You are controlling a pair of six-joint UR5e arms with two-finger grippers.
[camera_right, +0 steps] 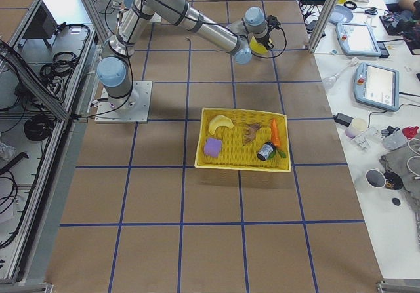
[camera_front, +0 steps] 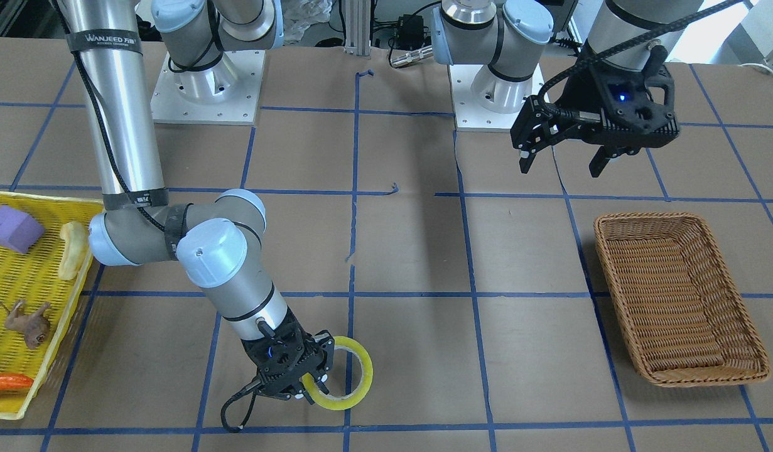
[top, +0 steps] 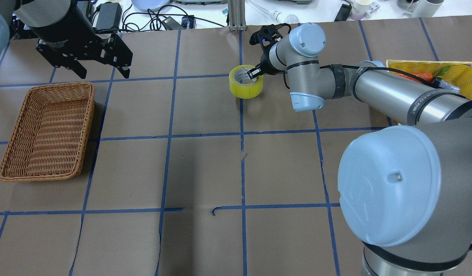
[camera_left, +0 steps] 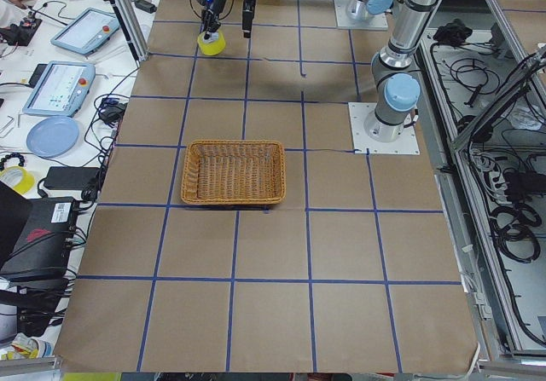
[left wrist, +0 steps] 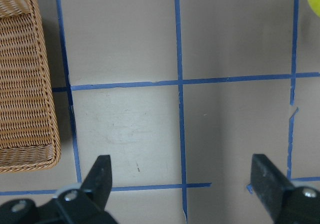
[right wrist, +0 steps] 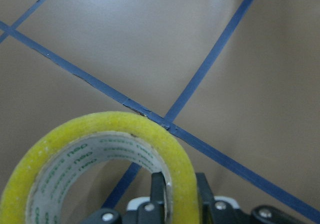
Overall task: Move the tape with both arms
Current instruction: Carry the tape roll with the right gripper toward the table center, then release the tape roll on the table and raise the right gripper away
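The tape [camera_front: 359, 353], a yellowish-green roll with a pale core, is at the table's far side on a blue grid line. It also shows in the overhead view [top: 244, 89] and the right wrist view [right wrist: 75, 139]. My right gripper [camera_front: 311, 384] is shut on the roll's wall, one finger inside the core and one outside [right wrist: 179, 196]. I cannot tell whether the roll rests on the table or hangs just above it. My left gripper [camera_front: 562, 162] hangs open and empty above the table, beside the basket [top: 99, 71]. Its spread fingertips [left wrist: 100, 176] frame bare table.
A brown wicker basket [camera_front: 675, 295] lies on my left side, also in the overhead view [top: 48, 130]. A yellow tray [camera_front: 41, 202] on my right side holds a purple block [camera_front: 12, 227], a pale banana-like piece [camera_front: 72, 248], a toy animal and a carrot.
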